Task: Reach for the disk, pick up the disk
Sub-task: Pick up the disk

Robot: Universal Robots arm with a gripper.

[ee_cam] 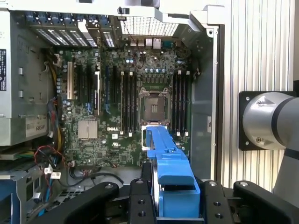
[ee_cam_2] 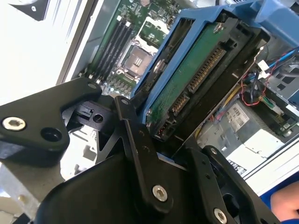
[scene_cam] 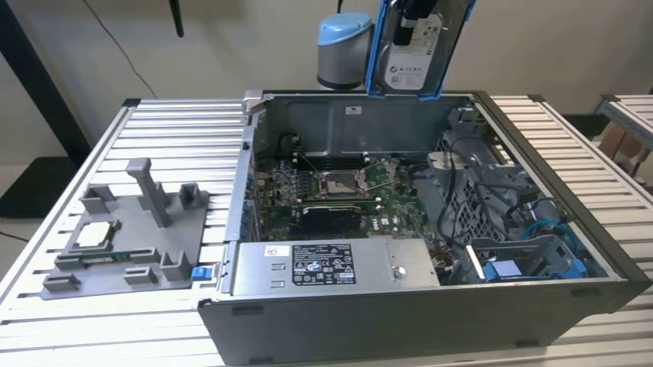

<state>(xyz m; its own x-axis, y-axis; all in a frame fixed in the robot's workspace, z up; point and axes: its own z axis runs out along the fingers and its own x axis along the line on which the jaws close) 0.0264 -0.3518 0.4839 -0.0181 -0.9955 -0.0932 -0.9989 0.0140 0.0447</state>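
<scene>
Between my fingers [ee_cam_2: 154, 140] I hold the disk [ee_cam_2: 196, 70] by its blue bracket [ee_cam: 170, 172], lifted high above the open computer case [scene_cam: 571, 229] on the counter [scene_cam: 173, 145]. It seems stiff, rather heavy and fragile.

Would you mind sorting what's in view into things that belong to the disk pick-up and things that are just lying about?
Part of the job:
- the disk, in its blue bracket, held up above the open computer case
- the gripper, shut on the disk

Just lying about:
- grey fixture tray beside the case
- small square chip on the tray
- long grey metal box in the case
</scene>
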